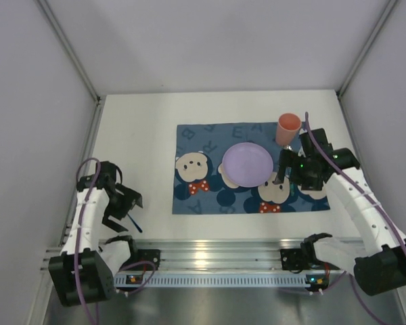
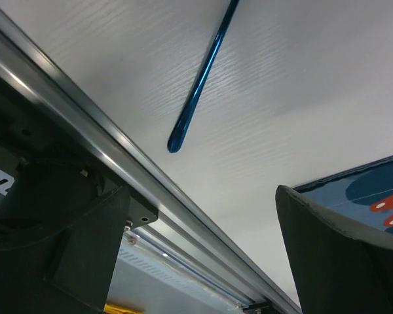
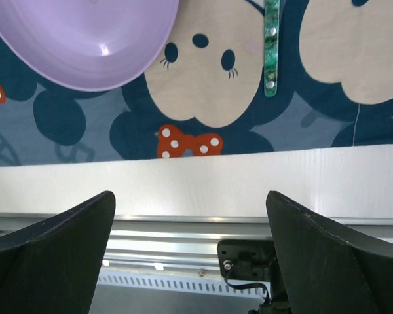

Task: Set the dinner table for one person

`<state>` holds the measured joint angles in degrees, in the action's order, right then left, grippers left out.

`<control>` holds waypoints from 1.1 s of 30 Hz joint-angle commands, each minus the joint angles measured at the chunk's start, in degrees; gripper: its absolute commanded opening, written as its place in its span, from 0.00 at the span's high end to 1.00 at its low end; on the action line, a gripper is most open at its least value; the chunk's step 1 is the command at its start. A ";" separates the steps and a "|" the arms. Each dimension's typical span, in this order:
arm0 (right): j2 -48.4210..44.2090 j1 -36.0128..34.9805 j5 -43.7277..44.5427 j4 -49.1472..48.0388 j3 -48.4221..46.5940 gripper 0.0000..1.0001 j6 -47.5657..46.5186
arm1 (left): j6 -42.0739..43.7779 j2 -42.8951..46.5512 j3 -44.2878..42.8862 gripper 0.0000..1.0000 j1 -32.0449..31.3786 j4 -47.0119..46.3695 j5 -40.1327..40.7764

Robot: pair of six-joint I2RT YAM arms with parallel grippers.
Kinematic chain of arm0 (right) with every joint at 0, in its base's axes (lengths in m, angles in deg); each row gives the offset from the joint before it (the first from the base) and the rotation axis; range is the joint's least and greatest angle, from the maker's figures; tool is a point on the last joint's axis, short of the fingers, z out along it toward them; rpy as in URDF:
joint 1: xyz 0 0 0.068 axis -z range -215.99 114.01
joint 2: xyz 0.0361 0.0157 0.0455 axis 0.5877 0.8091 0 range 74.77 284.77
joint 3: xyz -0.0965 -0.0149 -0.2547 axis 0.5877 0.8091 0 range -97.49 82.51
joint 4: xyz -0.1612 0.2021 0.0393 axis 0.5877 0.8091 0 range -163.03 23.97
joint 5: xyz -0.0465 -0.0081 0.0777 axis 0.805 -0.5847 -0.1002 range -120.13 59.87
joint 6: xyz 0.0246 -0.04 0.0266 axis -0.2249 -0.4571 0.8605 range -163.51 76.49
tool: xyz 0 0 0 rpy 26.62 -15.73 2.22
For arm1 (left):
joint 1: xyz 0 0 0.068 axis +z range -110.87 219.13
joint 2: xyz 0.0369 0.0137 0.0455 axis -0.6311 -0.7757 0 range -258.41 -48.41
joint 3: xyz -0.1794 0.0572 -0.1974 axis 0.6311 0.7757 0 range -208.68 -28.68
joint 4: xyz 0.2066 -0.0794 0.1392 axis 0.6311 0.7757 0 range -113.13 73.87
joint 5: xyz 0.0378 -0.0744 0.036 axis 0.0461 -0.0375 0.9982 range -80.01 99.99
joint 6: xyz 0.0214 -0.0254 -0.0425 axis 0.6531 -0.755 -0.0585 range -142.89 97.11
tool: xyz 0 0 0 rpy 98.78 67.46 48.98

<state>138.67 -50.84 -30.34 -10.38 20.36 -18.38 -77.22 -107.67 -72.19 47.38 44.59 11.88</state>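
Note:
On the white dinner table (image 1: 135, 135) lies a blue placemat (image 1: 196, 145) printed with mouse faces. A purple plate (image 1: 247, 164) sits at its middle and an orange cup (image 1: 288, 128) stands at its far right corner. A green-handled utensil (image 3: 271, 46) lies on the mat right of the plate (image 3: 85, 39). My right gripper (image 1: 285, 169) hovers over it, and in its wrist view the gripper (image 3: 190, 261) is open and empty. A blue utensil handle (image 2: 196, 85) lies on bare table at the near left. My left gripper (image 1: 120, 215) is beside it, also open and empty in its wrist view (image 2: 196, 261).
An aluminium rail (image 1: 210, 247) runs along the near table edge between the arm bases. Grey enclosure walls (image 1: 27, 101) stand on the left, right and far sides. The blue utensil (image 1: 134, 223) lies close to the rail.

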 commanded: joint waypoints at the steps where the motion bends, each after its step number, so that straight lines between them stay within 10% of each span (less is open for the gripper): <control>1: -3.16 -0.79 -3.48 1.86 2.03 0.01 1.68 | -1.93 2.58 0.71 0.02 1.07 1.35 -2.43; 33: -9.67 -0.88 -7.00 9.58 -0.60 0.00 -2.71 | -3.17 -23.41 8.36 0.51 2.21 -25.26 10.05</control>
<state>130.10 -51.00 -38.64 -3.34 23.36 -20.55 -80.72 -124.02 -64.98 49.08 28.42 14.49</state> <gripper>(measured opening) 0.996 0.529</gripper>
